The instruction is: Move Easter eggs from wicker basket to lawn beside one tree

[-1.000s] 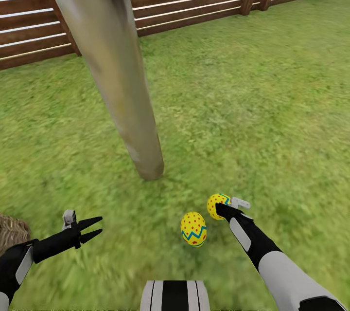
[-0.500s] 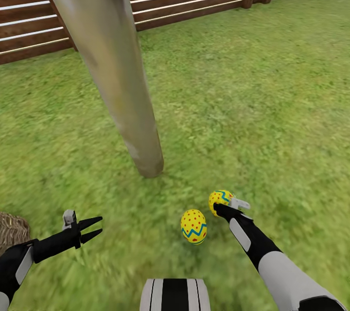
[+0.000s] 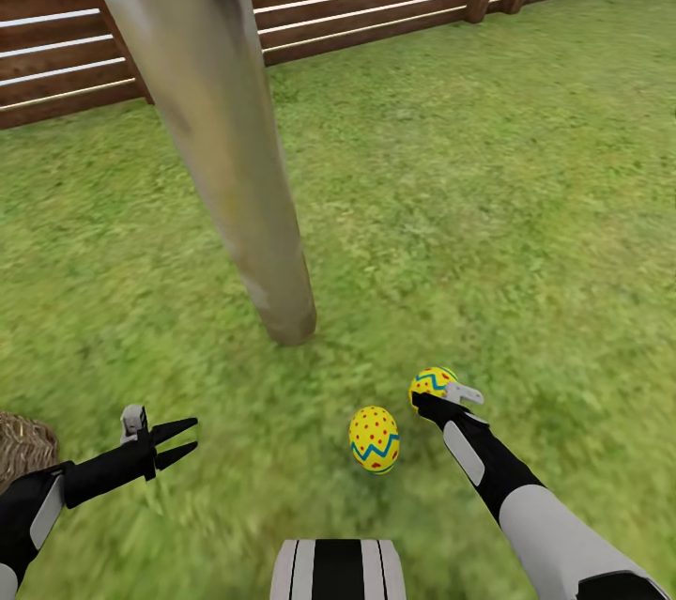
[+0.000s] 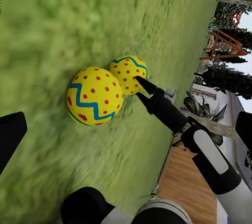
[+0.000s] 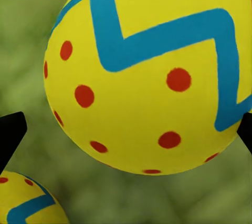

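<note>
My right claw (image 3: 433,398) has 1 egg (image 3: 431,381) straight ahead at its tips, the two fingertips flanking its sides in the right wrist view, though I cannot tell whether they press it or have let go. It sits low over the lawn (image 3: 488,206) just beside a 2nd egg (image 3: 374,438) lying on the grass, both near the foot of the tree (image 3: 282,300). My left claw (image 3: 178,440) hangs wide and empty, well apart from both eggs and near the wicker basket (image 3: 21,450)
</note>
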`<state>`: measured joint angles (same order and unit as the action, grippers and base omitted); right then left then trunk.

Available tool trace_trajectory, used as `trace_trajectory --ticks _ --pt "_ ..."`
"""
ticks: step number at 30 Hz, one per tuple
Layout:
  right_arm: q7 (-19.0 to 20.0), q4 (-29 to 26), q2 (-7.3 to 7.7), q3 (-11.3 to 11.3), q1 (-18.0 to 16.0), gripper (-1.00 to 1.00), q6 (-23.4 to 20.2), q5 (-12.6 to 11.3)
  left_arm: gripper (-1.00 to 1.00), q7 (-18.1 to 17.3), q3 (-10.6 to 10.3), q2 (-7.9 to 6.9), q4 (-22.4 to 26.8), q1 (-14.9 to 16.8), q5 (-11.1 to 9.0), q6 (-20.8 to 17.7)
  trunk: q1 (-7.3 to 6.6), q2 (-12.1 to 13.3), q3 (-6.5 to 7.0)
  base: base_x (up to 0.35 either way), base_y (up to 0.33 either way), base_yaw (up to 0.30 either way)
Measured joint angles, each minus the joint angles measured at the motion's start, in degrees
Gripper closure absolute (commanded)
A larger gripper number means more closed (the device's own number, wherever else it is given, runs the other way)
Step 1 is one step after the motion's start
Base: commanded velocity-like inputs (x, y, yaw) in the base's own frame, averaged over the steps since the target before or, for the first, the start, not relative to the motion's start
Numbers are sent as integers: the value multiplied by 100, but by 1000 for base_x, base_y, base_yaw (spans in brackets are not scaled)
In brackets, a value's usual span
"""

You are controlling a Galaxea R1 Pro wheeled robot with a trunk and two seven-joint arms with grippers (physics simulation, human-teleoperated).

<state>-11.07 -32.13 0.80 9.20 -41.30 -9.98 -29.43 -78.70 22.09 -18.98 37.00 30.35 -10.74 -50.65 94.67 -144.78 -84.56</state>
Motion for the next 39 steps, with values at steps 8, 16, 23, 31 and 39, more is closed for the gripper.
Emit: trace_trajectory --ticks 8,16,23,31,39 --pt "0 2 0 0 0 -100 0 1 -100 3 -9 0 0 2 -1 -30 -16 8 132 0 0 0" --pt "0 3 0 0 0 -100 0 0 -100 20 -23 -9 0 5 6 -191 -36 19 310 0 0 0" --pt "0 7 0 0 0 -100 0 0 -100 32 -18 -23 0 5 9 -300 -54 28 465 0 0 0" --pt "0 8 0 0 0 -100 0 2 -100 34 -15 -26 0 5 16 -345 -73 39 642 -65 0 0" --pt "0 9 -1 0 0 -100 0 1 -100 43 -15 -26 0 5 17 -346 -93 49 819 -127 0 0"
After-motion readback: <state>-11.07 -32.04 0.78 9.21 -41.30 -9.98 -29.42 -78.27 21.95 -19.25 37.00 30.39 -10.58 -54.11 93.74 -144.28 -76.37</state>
